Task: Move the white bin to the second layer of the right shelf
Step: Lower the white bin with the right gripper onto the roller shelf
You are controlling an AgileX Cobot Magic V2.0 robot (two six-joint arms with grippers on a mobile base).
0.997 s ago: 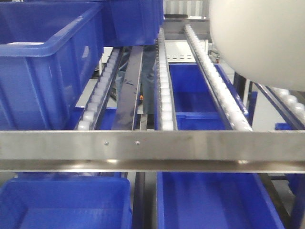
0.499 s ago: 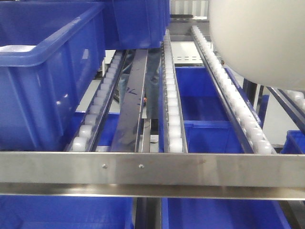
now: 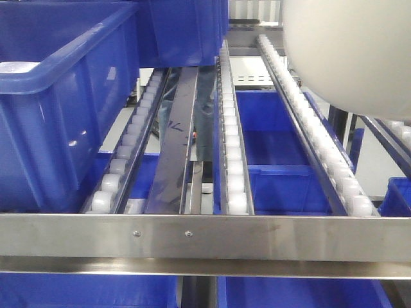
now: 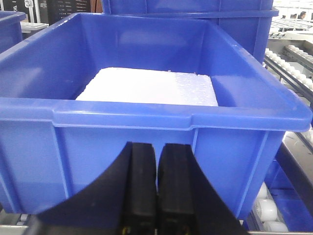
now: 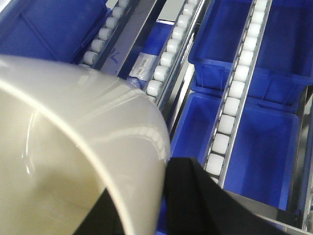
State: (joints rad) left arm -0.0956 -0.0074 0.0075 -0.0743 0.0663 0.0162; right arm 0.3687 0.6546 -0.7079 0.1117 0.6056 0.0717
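The white bin hangs in the air at the upper right of the front view, above the right-hand tracks of the roller shelf level and its flat steel front rail. In the right wrist view my right gripper is shut on the white bin. It pinches the bin's wall, with one finger inside and one finger outside, and the roller tracks lie below. My left gripper is shut and empty, just in front of a blue crate.
The blue crate sits on the left rollers and holds a white foam slab. More blue crates stand behind it and on the level below. A steel divider strip runs between the roller tracks.
The front view has shifted: the front rail and the rollers sit lower in the frame and the shelf looks nearer. The white bin keeps its place at the upper right.
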